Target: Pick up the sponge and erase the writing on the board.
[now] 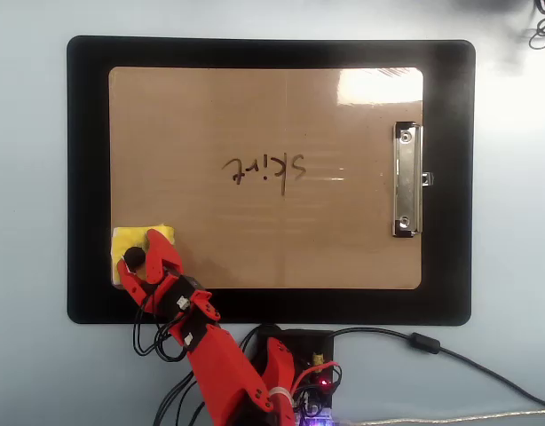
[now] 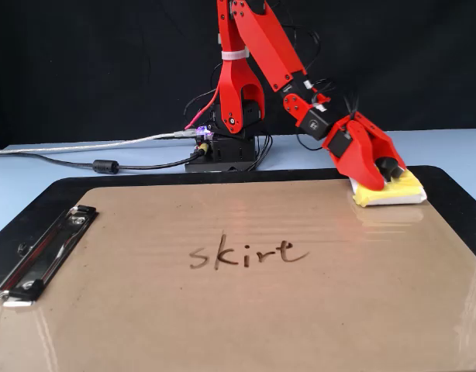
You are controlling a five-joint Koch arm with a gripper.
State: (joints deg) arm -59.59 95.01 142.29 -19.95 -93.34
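We are reading the fixed view from its near edge outward. Closest to us, the board [image 2: 246,310] is lying on the black mat [image 2: 463,201], its metal clip [image 2: 44,252] at the left edge. The writing [image 2: 248,253] is sitting untouched near the board's middle, well apart from everything else.

At the far right corner of the board, the sponge [image 2: 397,190] is resting flat, and we are lowering the gripper [image 2: 381,172] onto it. The red jaws are standing open around the black knob [image 1: 133,258]; in the overhead view they appear to be flanking it on both sides, but we judge them not to be pinching it yet.

To do this step well, we are wanting a firm, centred pinch on the knob before lifting, with the sponge kept level so that its underside meets the board flat. A skewed grip could tip the sponge. Beyond stands the arm's base [image 2: 226,151].
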